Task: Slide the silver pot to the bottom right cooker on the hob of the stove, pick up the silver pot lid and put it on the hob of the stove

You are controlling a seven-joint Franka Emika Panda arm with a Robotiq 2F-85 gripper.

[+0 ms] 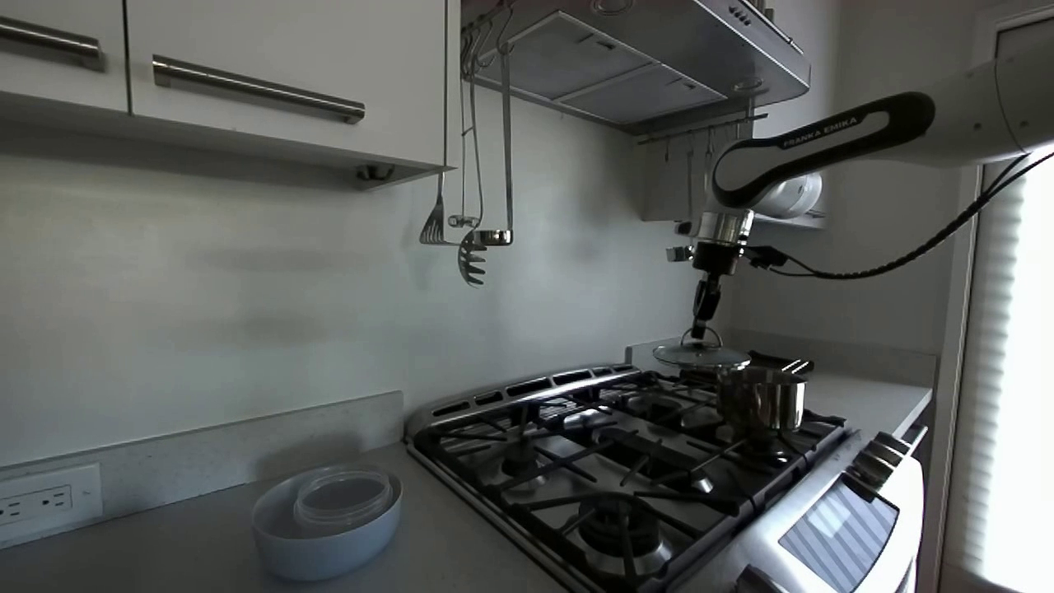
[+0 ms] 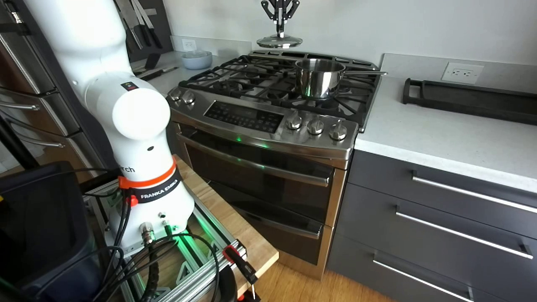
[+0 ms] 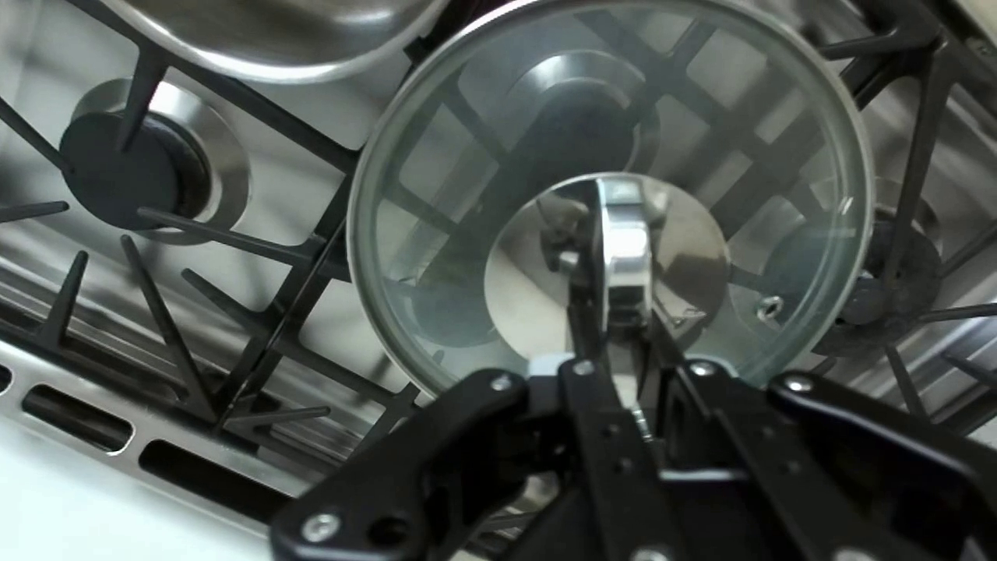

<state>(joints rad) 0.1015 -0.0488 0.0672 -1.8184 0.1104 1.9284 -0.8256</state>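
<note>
Grasping the lid (image 2: 279, 42) by its handle (image 3: 625, 249) with the clenched gripper (image 3: 621, 323), lower it slowly and level onto the hob (image 1: 568, 451), clear of the pot (image 2: 316, 82).

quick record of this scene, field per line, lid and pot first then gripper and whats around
silver pot lid: glass, held level above the hob, beside the pot, not over it
silver pot: upright, uncovered, on the grates, hob's front right as seen facing the stove
pot handle: points toward the black tray's side
gripper: shut on the lid handle
bowl: on the counter beside the hob, clear container inside
black tray: on the opposite counter
status: lid not yet set down
</note>
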